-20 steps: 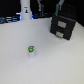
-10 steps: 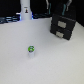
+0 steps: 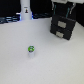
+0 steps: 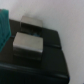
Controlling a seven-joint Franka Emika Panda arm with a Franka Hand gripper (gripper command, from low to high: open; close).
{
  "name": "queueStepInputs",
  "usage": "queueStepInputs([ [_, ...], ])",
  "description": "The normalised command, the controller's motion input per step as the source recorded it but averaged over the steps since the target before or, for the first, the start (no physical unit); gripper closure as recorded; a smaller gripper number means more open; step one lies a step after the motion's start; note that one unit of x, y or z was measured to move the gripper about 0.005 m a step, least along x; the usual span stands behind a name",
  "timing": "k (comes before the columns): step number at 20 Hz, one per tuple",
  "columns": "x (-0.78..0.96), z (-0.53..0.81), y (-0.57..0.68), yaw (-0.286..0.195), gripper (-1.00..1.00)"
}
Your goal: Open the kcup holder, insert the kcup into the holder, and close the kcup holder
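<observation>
The kcup [image 3: 31,50], a tiny white pod with a green top, stands alone on the white table in the exterior view. The kcup holder [image 3: 62,25] is a black boxy unit at the exterior view's back right, with two grey panels on its front; it looks closed. The wrist view shows the kcup holder [image 4: 40,52] up close, filling most of the picture. My gripper [image 3: 63,4] hangs just above the holder at the frame's top edge, too blurred to show its jaws. It is far from the kcup.
A white upright robot base [image 3: 24,9] stands at the back on the exterior view's left. The table [image 3: 50,65] is pale and wide. A teal object [image 4: 4,27] shows at the edge of the wrist view beside the holder.
</observation>
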Motion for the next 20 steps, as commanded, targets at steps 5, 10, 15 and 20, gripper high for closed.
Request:
queueStepInputs([
  [5,-0.37,-0.28,0.59,-0.139,-1.0],
  [10,-0.29,-0.38,0.39,-0.152,-1.0],
  [15,-0.3,-0.44,0.24,-0.171,-1.0],
  [20,-0.42,-0.44,0.08,-0.067,-1.0],
])
